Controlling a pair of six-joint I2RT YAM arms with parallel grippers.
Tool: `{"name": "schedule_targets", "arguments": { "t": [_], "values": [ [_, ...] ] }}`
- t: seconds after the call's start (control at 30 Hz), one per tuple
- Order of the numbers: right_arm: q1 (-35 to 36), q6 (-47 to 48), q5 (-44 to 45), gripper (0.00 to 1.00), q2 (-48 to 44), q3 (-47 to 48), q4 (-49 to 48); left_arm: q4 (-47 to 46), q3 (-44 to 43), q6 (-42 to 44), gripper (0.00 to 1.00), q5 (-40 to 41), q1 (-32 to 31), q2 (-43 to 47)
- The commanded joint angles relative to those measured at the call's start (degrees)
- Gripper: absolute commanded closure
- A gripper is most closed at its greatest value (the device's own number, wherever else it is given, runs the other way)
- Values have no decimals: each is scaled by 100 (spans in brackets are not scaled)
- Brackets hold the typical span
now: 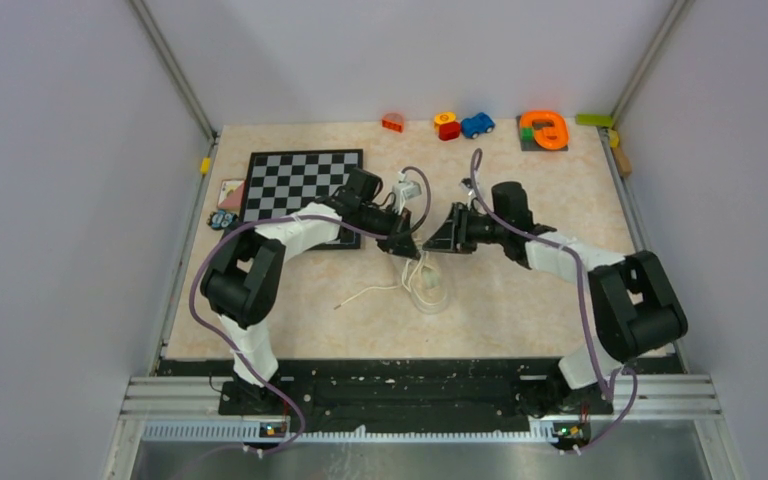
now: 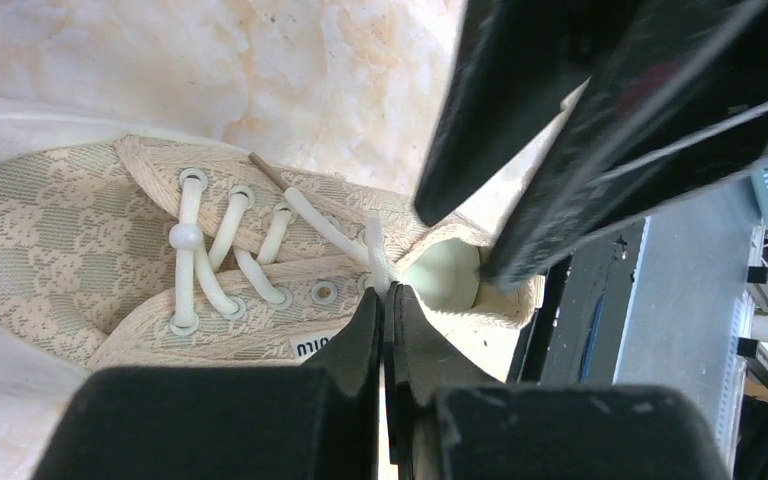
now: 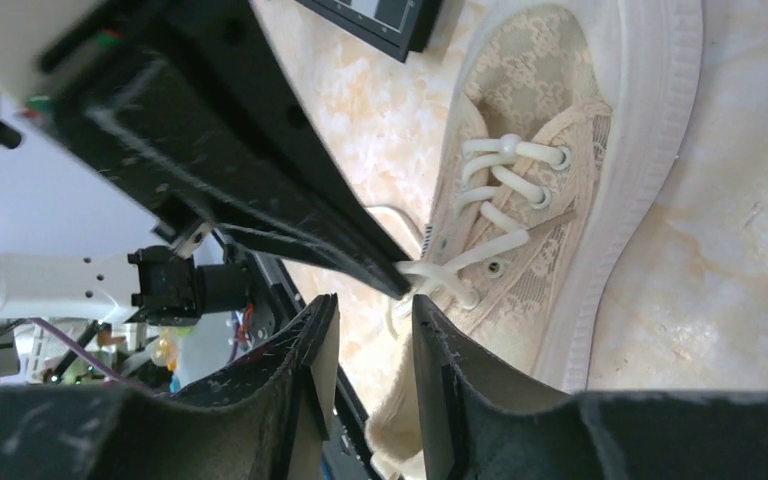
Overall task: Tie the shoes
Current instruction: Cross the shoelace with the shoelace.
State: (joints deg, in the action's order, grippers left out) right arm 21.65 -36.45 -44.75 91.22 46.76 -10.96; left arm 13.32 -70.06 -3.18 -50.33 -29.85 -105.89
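Sneaker (image 1: 432, 288): cream low-top, woven patterned upper, pale rubber sole, metal eyelets, fat white laces (image 2: 205, 265) crossed over the tongue; small label on the side, text unreadable. Sits mid-table (image 1: 290, 310), toe twd the far edge, heel opening right under both grippers. One loose lace end (image 1: 365, 293) trails off to the left on the tabletop.

Left gripper (image 2: 385, 300): fingers pressed tight together, pinching a lace strand just above the top eyelets. Right gripper (image 3: 372, 305): fingers apart w/ a narrow gap, nothing seen btwn them; tips just beside the same lace strand, close to the left gripper's tip. The 2 grippers nearly meet nose to nose over the shoe.

Room: bare table on both sides of the sneaker and in front of it, well apart from the near edge and side walls. Chessboard (image 1: 300, 180) lies far-left; left arm crosses its near-right corner. Toys (image 1: 477, 124) lined up along the far edge, well apart from the shoe.
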Motion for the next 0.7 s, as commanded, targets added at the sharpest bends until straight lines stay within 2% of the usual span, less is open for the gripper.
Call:
{"name": "schedule_targets", "arguments": {
  "t": [0.0, 0.07, 0.13, 0.23, 0.4, 0.57, 0.67],
  "values": [
    [-199, 205, 299, 63, -819, -158, 242, -172, 37, 72, 100, 35, -56, 331],
    [-292, 258, 515, 54, -932, -210, 356, -117, 40, 122, 100, 153, -78, 361],
    [-308, 255, 889, 52, -924, -122, 501, -44, 41, 203, 100, 271, -111, 403],
    [-304, 110, 1245, 51, -609, 239, 758, -36, 70, 264, 100, 344, -158, 431],
    [-169, -212, 1627, 49, 320, 1115, 1613, 96, 91, 770, 100, 976, -406, 540],
    [93, -586, 2100, 42, 498, 1168, 1439, 216, 45, 893, 100, 1288, -500, 533],
    [120, -609, 2202, 41, 551, 1183, 1500, 284, 21, 950, 100, 1531, -592, 572]
  ]
}}
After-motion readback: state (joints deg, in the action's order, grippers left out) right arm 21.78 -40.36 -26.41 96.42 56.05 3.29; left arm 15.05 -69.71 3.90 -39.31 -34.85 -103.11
